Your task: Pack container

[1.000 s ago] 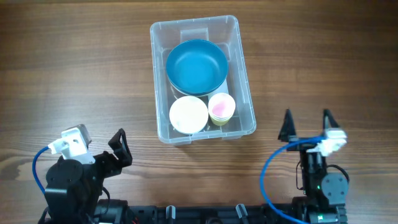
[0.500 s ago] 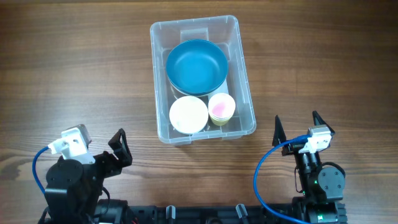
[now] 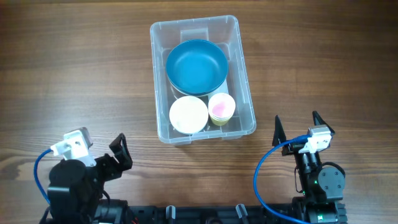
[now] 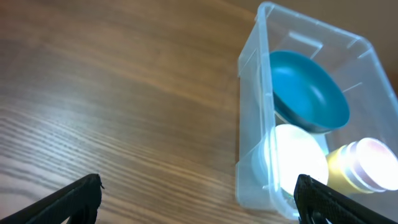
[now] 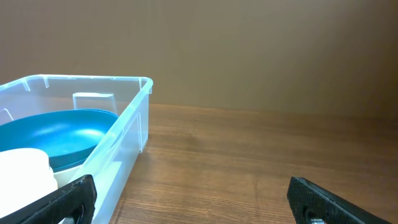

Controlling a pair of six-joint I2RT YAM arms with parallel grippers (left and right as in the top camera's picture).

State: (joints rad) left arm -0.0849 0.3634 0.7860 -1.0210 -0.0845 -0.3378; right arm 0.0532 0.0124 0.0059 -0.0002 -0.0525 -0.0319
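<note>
1. Jaws of the left gripper (image 4: 198, 186) stand wide apart and hold nothing. They sit at the near left of the bench (image 3: 74, 62), well apart from the container, over bare wood-grain board with a soft sheen.
2. We find the container (image 3: 246, 87) at the middle of the bench, between the two arms and toward the far side. It is a clear rectangular bin with rounded corners, an out-turned rim and a moulded recess in its far short wall.
3. Inside it, a smooth round teal bowl (image 3: 196, 65) fills the far half. A white bowl (image 3: 188, 114) sits at the near left corner, with a small yellow cup (image 3: 221, 107), pink inside, just beside it on the right.
4. We judge the bin light, thin-walled and somewhat springy, so squeezing one wall would likely bow it. Its glossy plastic looks slippery. With three loose pieces inside, tilting could slide them about.
5. We would take hold under the rim, on both long sides at once or at the short ends where the moulding stiffens it, and keep it level.
6. The right gripper (image 3: 296, 123) rests at the near right, clear of the bin's corner, its jaws spread wide and empty.
</note>
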